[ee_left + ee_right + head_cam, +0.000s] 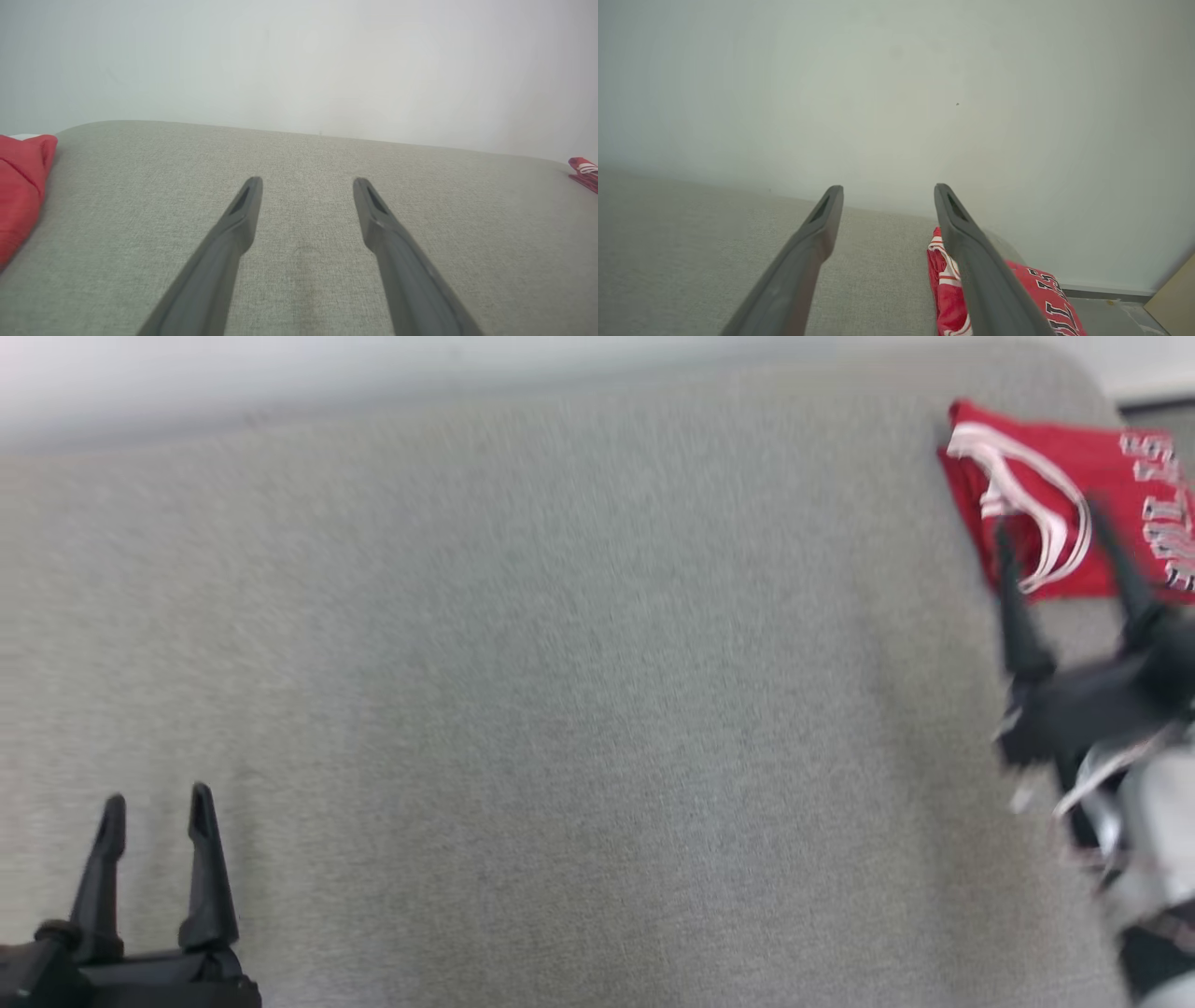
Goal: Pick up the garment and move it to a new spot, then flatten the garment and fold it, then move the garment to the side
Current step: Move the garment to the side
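**A:** Where are the edges, and how much room is there?

**B:** The grey woven-fabric table (560,663) ends at a pale wall (280,373) along the far side and rounds off at the far right corner. A wide bare stretch of it lies between the two arms. A second red cloth (21,186) sits at the left border of the left wrist view.

**A:** And the garment?

**B:** The folded red garment with white trim and lettering (1074,457) lies at that far right corner. Its long axis runs across the head view. The trimmed opening faces left and the lettering lies toward the right, where the frame cuts it off.

**A:** The arms?

**B:** The right end effector (1050,523), blurred, hangs at the garment's near edge. Its fingers are spread wide and the gap is empty (888,187). The left end effector (157,795) sits at the near left, well apart. It too is spread (308,182) and grips nothing.
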Motion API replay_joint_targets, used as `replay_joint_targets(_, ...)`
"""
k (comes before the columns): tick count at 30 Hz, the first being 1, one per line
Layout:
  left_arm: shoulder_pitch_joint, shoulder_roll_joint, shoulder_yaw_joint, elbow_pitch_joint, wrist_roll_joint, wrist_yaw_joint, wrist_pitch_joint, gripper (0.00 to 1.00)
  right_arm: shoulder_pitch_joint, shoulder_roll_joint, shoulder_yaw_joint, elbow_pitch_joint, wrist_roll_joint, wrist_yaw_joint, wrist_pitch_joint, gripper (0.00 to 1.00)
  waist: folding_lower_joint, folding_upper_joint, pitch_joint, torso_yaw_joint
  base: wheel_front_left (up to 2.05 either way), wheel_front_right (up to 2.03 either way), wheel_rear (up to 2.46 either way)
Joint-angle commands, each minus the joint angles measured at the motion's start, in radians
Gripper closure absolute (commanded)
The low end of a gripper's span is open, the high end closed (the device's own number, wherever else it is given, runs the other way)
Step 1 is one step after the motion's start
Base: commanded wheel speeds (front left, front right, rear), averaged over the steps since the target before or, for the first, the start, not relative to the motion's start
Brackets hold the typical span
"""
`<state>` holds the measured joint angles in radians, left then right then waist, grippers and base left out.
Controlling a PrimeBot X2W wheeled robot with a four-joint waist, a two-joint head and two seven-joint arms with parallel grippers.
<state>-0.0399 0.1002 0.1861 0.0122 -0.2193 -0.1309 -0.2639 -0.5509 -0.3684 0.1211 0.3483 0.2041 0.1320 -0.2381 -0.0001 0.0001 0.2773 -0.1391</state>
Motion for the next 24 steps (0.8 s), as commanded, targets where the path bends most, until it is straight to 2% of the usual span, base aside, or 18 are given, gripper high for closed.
replay_joint_targets(1, 0.016, -0.004, 0.002, 0.006, 0.009, 0.001, 0.0, 0.0, 0.023, 0.008, -0.002, -0.008, -0.007, -0.003, -0.001, 0.0, 0.0001, -0.0001, -0.102, 0.044, 0.0, 0.0, 0.0)
replay_joint_targets(12, 0.041, -0.014, -0.003, 0.073, 0.024, 0.001, 0.0, 0.0, 0.396, 0.179, -0.079, -0.204, -0.017, -0.003, 0.034, 0.0, 0.0001, -0.0001, -0.2, 0.083, 0.0, 0.0, 0.0)
replay_joint_targets(24, 0.077, -0.014, -0.038, 0.12, 0.024, 0.001, 0.0, 0.0, 0.605, 0.263, -0.112, -0.255, -0.027, -0.003, 0.01, 0.0, 0.0001, -0.0001, -0.279, 0.096, 0.0, 0.0, 0.0)
